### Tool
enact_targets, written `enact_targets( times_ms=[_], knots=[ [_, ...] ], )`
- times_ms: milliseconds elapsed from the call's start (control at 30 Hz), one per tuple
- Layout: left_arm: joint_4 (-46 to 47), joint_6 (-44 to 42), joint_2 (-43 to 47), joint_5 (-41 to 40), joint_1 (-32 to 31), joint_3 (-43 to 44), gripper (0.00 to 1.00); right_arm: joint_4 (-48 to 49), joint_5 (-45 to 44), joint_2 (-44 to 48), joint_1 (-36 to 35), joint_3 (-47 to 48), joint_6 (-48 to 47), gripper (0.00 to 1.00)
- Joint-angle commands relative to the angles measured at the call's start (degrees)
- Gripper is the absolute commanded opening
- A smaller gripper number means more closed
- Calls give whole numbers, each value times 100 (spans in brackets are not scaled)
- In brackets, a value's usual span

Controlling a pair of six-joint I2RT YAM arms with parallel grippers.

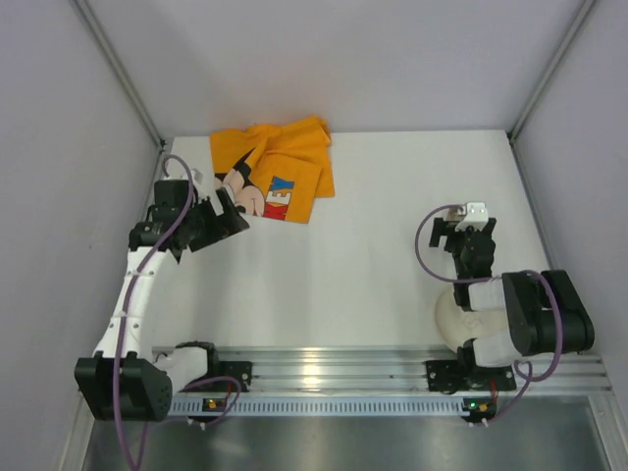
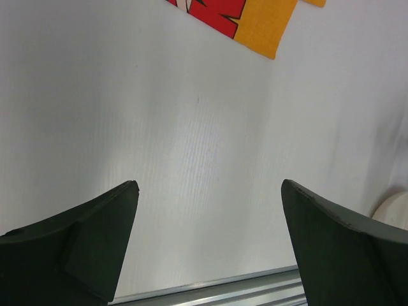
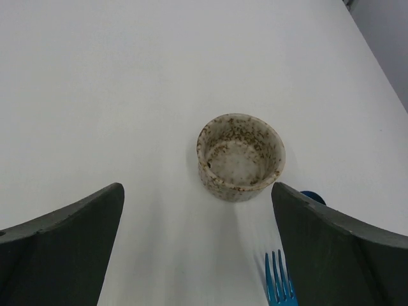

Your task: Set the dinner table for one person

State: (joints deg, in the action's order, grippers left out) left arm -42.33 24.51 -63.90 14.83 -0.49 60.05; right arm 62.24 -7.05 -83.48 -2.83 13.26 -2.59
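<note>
White table (image 1: 392,196) looks barely set to me.
Cup (image 3: 240,156) beside fork (image 3: 280,294), cloth (image 1: 280,177) crumpled; left gripper (image 2: 209,188) and right gripper (image 3: 196,188) both spread, empty.

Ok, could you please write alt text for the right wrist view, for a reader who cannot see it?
A small speckled cup stands upright and empty on the white table, ahead of the open right gripper, whose two dark fingers frame the bottom corners. The tines of a blue fork show at the bottom edge.
</note>
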Motion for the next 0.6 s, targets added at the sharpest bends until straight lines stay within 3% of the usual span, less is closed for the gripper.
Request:
enact_targets(
  times_ms=[0, 67, 167, 300, 333, 367, 400, 467, 567],
  knots=[
    [-381, -61, -8, -629, -4, 410, 99, -818, 239, 603, -277, 561, -389, 100],
    [-548, 35, -262, -1164, -4, 682, 99, -2025, 257, 1306, -629, 1054, -576, 100],
    [-733, 124, -693, -1404, -4, 964, 98, -4195, 371, 2194, -1437, 2126, -32, 100],
    [-532, 221, -730, -1798, 5, 1149, 99, -5001, -277, 3021, -3578, 3059, 55, 100],
    [-113, 229, -694, -1886, -3, 1019, 99, -5080, -654, 3187, -3697, 3051, 840, 100],
    [126, 195, -685, -1931, -4, 904, 99, -6404, -1145, 3233, -3698, 3095, 2179, 100],
    [259, 168, -764, -1914, 5, 860, 99, -6800, -749, 3250, -3481, 3026, 4220, 100],
    [374, 72, -1314, -1661, -4, 1051, 99, -6977, 665, 3146, -3085, 2736, 4650, 100],
    [216, -25, -1914, -1614, -248, 1421, 98, -8127, 872, 2996, -3284, 2788, 5047, 100]
  ],
)
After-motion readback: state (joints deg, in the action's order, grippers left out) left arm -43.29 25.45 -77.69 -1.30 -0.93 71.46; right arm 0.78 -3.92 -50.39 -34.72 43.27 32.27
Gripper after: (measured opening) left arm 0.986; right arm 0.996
